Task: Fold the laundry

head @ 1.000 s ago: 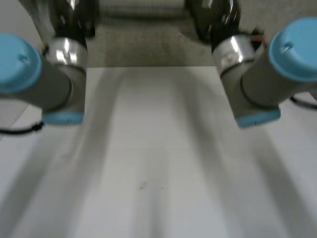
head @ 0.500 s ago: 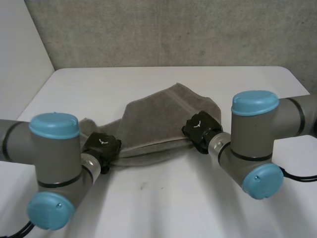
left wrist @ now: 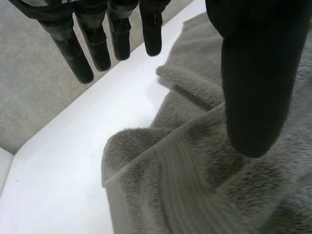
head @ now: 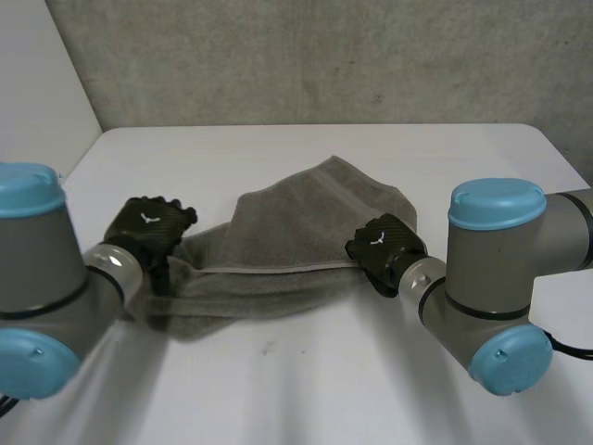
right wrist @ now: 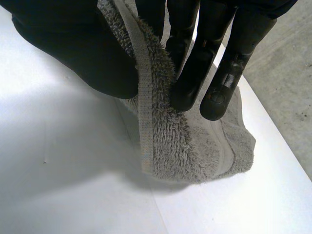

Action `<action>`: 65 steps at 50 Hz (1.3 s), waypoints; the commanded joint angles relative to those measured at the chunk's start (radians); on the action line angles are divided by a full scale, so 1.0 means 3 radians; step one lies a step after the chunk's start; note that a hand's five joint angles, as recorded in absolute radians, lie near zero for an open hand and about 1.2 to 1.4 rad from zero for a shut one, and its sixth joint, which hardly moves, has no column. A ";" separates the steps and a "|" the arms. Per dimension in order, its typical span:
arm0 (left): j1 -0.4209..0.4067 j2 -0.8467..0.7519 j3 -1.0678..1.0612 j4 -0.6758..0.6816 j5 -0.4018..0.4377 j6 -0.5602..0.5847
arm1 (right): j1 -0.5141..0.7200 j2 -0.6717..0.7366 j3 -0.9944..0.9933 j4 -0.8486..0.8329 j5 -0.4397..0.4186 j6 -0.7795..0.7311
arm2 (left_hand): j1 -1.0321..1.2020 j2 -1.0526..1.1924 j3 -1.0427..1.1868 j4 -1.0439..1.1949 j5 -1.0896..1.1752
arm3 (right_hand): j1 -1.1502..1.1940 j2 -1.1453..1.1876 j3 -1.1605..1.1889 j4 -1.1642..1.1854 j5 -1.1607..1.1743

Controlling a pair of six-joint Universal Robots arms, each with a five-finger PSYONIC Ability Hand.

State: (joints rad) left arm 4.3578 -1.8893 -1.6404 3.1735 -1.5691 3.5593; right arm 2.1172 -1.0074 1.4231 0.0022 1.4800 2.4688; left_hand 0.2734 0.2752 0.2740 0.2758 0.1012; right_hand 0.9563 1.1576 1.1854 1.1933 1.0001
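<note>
A grey towel (head: 296, 232) lies crumpled across the middle of the white table (head: 306, 389). My left hand (head: 148, 227) hovers just off the towel's left end, fingers (left wrist: 97, 44) straight and spread away from the thumb (left wrist: 253, 87), holding nothing. Under that palm the towel (left wrist: 195, 185) sits in a rumpled heap. My right hand (head: 384, 248) is at the towel's right end. There the thumb (right wrist: 78, 53) and fingers (right wrist: 195, 68) pinch the towel's hemmed edge (right wrist: 146, 122), and a corner hangs down onto the table.
The table's far edge (head: 315, 127) meets a bare grey concrete surface (head: 324, 56). A white wall (head: 37, 83) stands at the far left. Bare tabletop (left wrist: 58, 185) lies beside the towel's left end and in front of it.
My left hand has let go of the towel's left end and moved to the left, its fingers now straight. The left end has settled on the table. The right hand keeps its pinch.
</note>
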 commanded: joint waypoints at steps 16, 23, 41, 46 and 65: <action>0.0579 -0.0640 0.0472 -0.0209 0.1130 -0.0462 | 0.0004 0.0045 0.0042 -0.0023 -0.0014 -0.0002 | 0.1121 0.1115 0.1119 0.1113 0.1114 | 0.1467 0.0795 0.0703 0.0677 0.0739; 0.0574 -0.0917 0.0641 -0.0214 0.1130 -0.0436 | 0.0004 0.0050 0.0047 -0.0048 -0.0014 -0.0007 | 0.1754 0.1748 0.1752 0.1746 0.1746 | 0.1467 0.0795 0.0703 0.0677 0.0739; 0.0517 -0.0846 0.0672 -0.0459 0.1114 -0.0390 | -0.0021 -0.0032 -0.0040 -0.0048 0.0021 -0.0012 | 0.3743 0.3737 0.3741 0.3735 0.3735 | 0.1467 0.0795 0.0703 0.0677 0.0739; 0.0487 -0.0188 0.0651 -0.0454 0.1114 -0.0446 | -0.0103 -0.0384 -0.0136 -0.0023 0.0042 -0.0012 | 0.3743 0.3737 0.3741 0.3735 0.3735 | 0.1467 0.0795 0.0703 0.0677 0.0739; 0.0410 0.1420 0.0764 -0.0816 0.0987 -0.0477 | -0.0318 -0.1536 -0.1189 0.1679 -0.0131 -0.0288 | 0.3743 0.3737 0.3741 0.3735 0.3735 | 0.1467 0.0795 0.0703 0.0677 0.0739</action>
State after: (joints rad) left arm 4.4738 -1.5338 -1.4348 3.0217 -1.2515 3.4128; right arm 2.0376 -1.3798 1.1947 0.2888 1.4834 2.4450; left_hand 1.1589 1.2139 1.2105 1.2150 1.0093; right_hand 0.9559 1.1576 1.1854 1.1933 1.0002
